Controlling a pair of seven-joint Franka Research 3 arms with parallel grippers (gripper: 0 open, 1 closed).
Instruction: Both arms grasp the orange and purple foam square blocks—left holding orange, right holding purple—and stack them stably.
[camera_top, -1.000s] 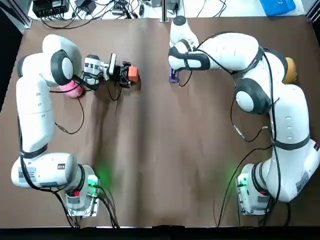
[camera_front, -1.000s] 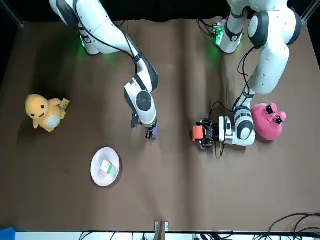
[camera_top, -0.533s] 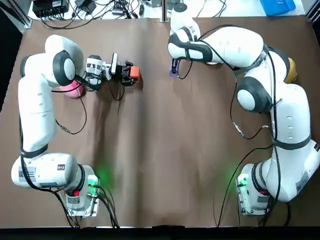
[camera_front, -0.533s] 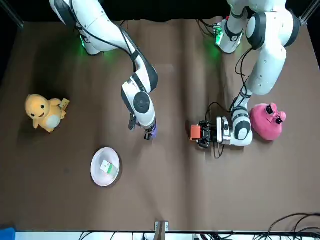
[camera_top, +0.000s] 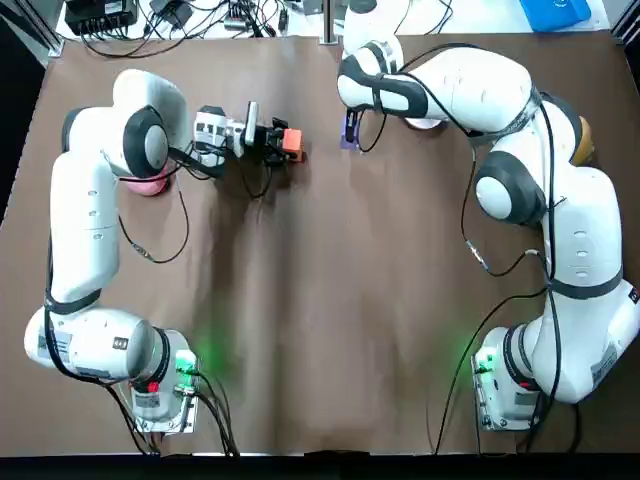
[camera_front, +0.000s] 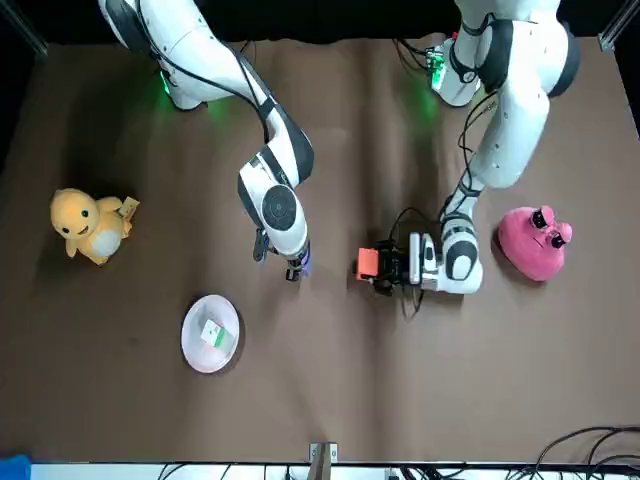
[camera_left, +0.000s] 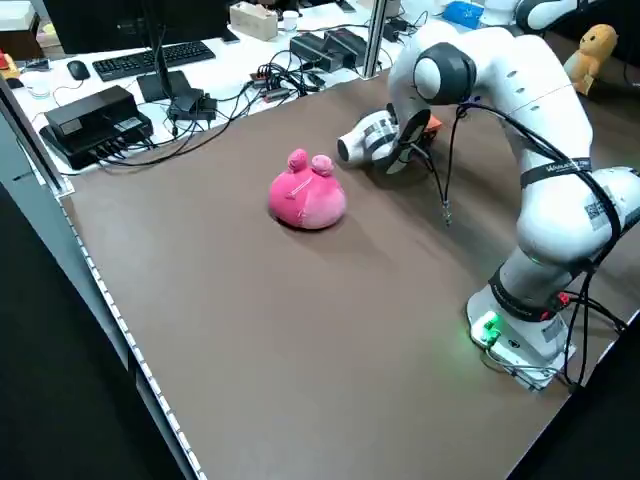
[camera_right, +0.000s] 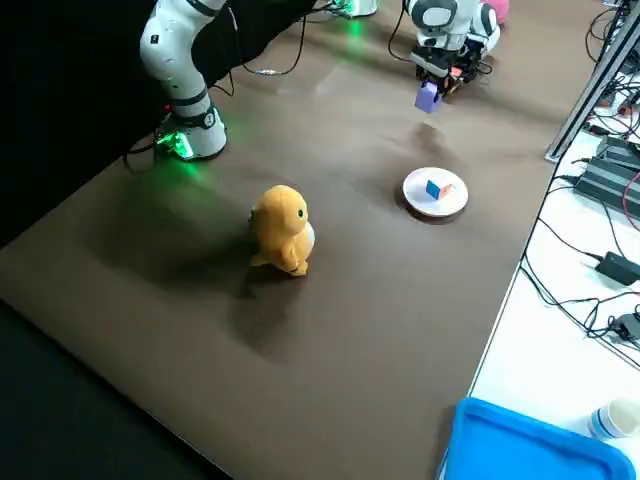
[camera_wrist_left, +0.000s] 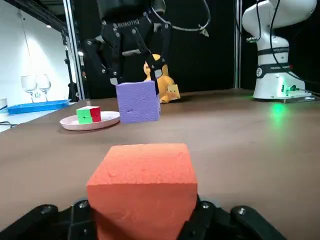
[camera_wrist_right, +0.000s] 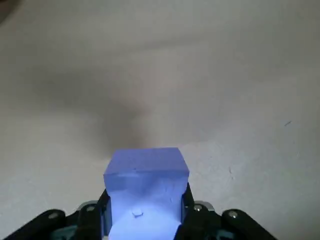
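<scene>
Top view, left to right. Pink toy sits on the brown worktop, partly under the left arm's elbow. Left end effector lies level and points toward the right arm, fingers closed on the orange block. The block juts past the fingertips, low over the worktop; can't tell if it touches the surface. In the left wrist view the orange block fills the space between the black pads, clamped on both sides.

A short gap, then the purple block, pinched in the right end effector, which points down at the far side of the worktop. In the right wrist view the fingers are tight on the purple block, with its shadow on the worktop below, so it hangs clear of the surface. Right side view agrees: purple block in the air, shadow beneath.

The blocks are near but apart, not stacked. From the left wrist the purple block sits higher than the orange block.

Plate with a small multicoloured cube lies further right, mostly hidden under the right arm from above. Yellow toy is at the far right, behind the right arm's elbow.
</scene>
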